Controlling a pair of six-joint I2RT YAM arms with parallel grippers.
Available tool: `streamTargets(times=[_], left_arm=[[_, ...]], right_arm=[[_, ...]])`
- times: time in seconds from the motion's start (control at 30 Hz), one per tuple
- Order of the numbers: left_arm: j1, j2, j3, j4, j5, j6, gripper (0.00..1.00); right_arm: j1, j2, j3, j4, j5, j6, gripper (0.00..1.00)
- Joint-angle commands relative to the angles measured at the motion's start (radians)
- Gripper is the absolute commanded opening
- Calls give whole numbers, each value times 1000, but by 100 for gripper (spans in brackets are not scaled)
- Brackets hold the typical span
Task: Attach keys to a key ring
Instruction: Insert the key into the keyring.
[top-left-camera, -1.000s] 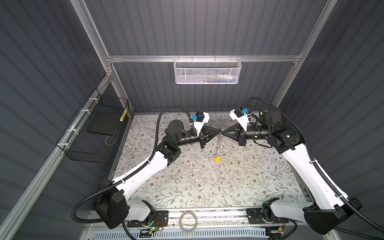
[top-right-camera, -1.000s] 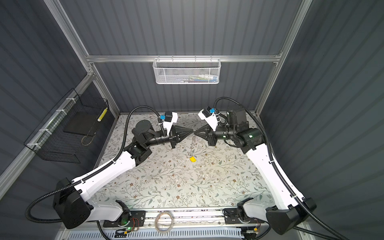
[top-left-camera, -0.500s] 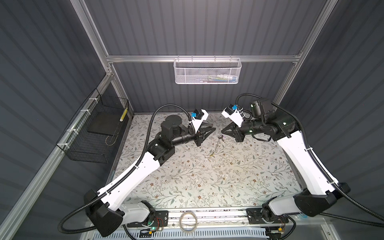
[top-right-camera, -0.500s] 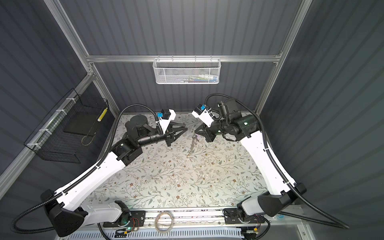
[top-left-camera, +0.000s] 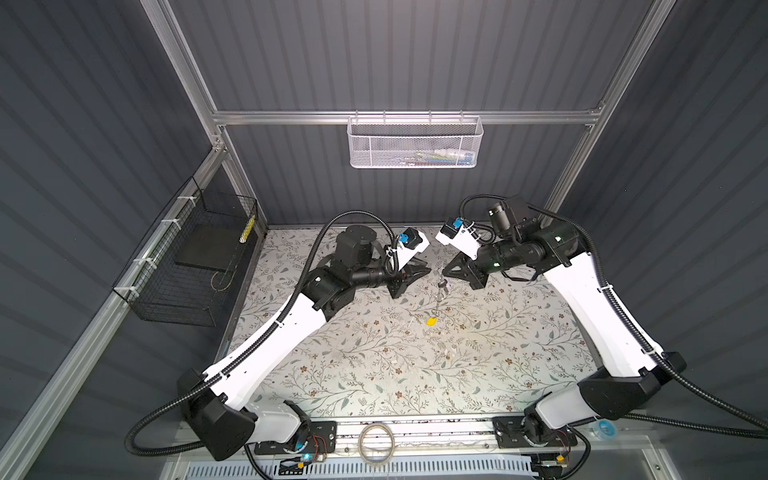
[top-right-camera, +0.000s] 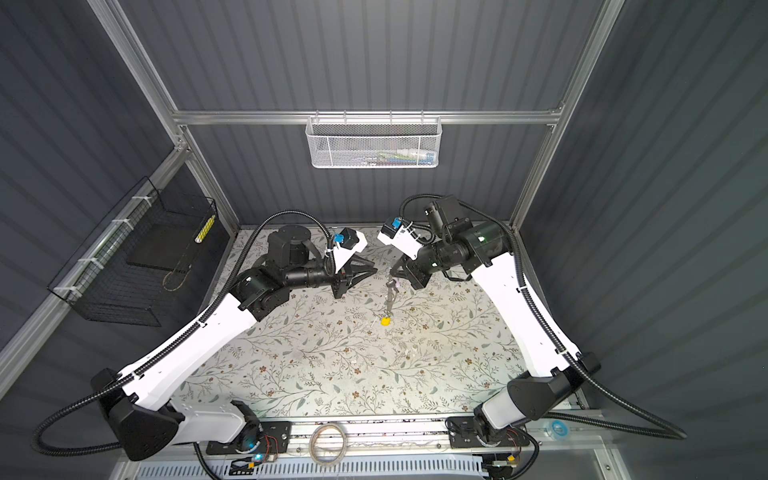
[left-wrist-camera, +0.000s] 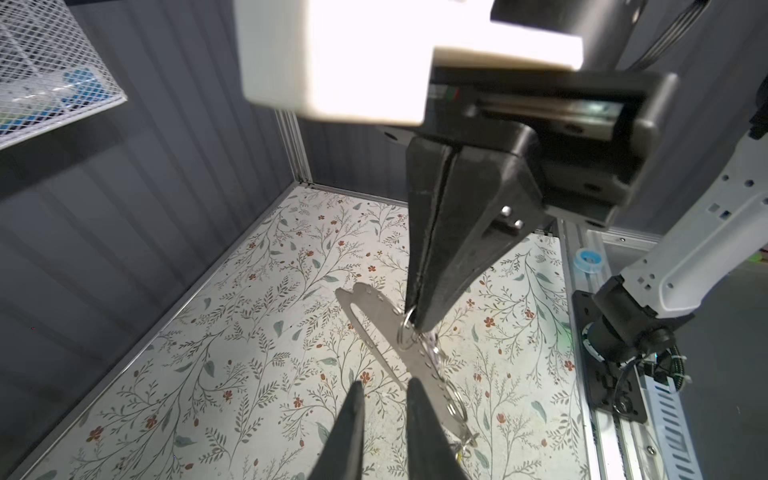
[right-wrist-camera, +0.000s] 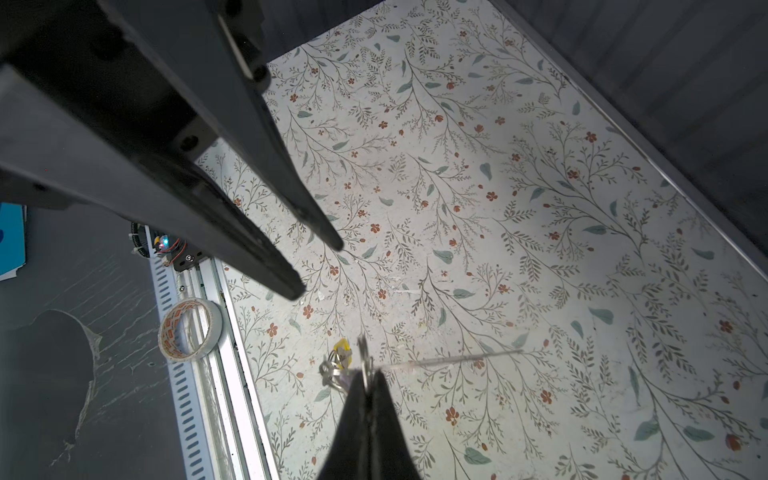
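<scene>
The right tool (left-wrist-camera: 420, 320), pressed together, pinches a small wire ring (left-wrist-camera: 405, 332) threaded on the key ring (left-wrist-camera: 380, 318), so the right arm is the nearer one. The left tool (left-wrist-camera: 385, 381) is slightly spread and empty, just beside the key ring's upper stretch. In both top views the key ring's long axis runs from the right tool toward the worktop's (top-left-camera: 374, 353) front, ending at the yellow key (top-left-camera: 431, 321). I count one key ring, two wire rings and one yellow key. A pale key (top-right-camera: 397, 285) seems to sit near the grip.
</scene>
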Motion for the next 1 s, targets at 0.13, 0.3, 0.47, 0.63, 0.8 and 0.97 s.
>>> streamTargets(times=[0.13, 0.3, 0.47, 0.63, 0.8, 0.97], left_arm=[[-6, 33, 82, -22, 132, 17, 24], [-5, 61, 110, -56, 163, 15, 24], [-5, 61, 109, -74, 156, 13, 25], [-6, 64, 109, -83, 150, 12, 24], [-5, 70, 115, -81, 158, 12, 25], [-6, 80, 125, -76, 172, 12, 24]], right_arm=[[7, -18, 10, -5, -81, -35, 0], [7, -23, 8, 5, -94, -37, 0], [7, -35, 1, 22, -100, -36, 0], [7, -43, -3, 29, -109, -34, 0], [7, -45, -3, 32, -121, -33, 0], [7, -43, -2, 34, -130, -32, 0]])
